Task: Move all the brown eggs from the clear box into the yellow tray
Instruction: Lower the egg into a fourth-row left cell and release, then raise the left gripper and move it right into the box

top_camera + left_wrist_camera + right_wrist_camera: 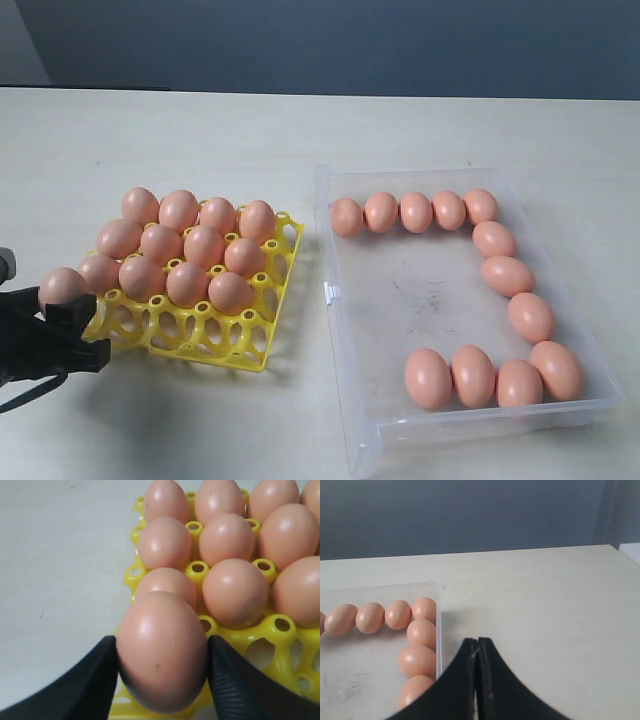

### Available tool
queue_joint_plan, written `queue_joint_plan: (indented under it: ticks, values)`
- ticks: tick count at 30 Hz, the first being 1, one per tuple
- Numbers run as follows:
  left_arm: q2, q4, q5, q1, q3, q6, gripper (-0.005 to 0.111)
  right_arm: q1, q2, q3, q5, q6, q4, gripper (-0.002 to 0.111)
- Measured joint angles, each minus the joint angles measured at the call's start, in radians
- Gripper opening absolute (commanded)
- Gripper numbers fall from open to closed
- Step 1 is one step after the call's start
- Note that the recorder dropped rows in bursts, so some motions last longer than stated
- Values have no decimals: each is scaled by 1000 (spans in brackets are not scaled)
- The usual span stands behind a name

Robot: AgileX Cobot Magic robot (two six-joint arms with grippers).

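My left gripper (162,672) is shut on a brown egg (162,645), one black finger on each side. In the exterior view that egg (62,288) hangs at the front left corner of the yellow tray (215,330). Several brown eggs (187,243) fill the tray's back rows, and its front row of cups stands bare. The clear box (332,292) lies to the right, with several eggs (505,275) lined along its far, right and near sides. My right gripper (478,644) is shut on nothing, outside the box's right wall (439,630).
The pale table (200,130) stretches behind the tray and box to a dark wall. The box's scuffed middle (420,295) holds no eggs. The right arm does not show in the exterior view.
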Motion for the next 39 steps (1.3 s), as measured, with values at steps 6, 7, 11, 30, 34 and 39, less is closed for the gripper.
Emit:
queue_joint_plan:
  ticks: [6, 7, 11, 30, 34, 39]
  values:
    - [49, 10, -16, 0, -17, -2, 0, 0, 0, 0, 0, 0, 0, -1]
    - [52, 10, -18, 0, -21, -2, 0, 0, 0, 0, 0, 0, 0, -1]
    - [58, 10, -18, 0, -25, -2, 5, 0, 0, 0, 0, 0, 0, -1]
    - [59, 10, 34, 0, -68, -22, 58, 0, 0, 0, 0, 0, 0, -1]
    - [59, 12, 54, 0, -89, -22, 59, 0, 0, 0, 0, 0, 0, -1]
    - [60, 12, 9, 0, -93, -22, 59, 0, 0, 0, 0, 0, 0, -1]
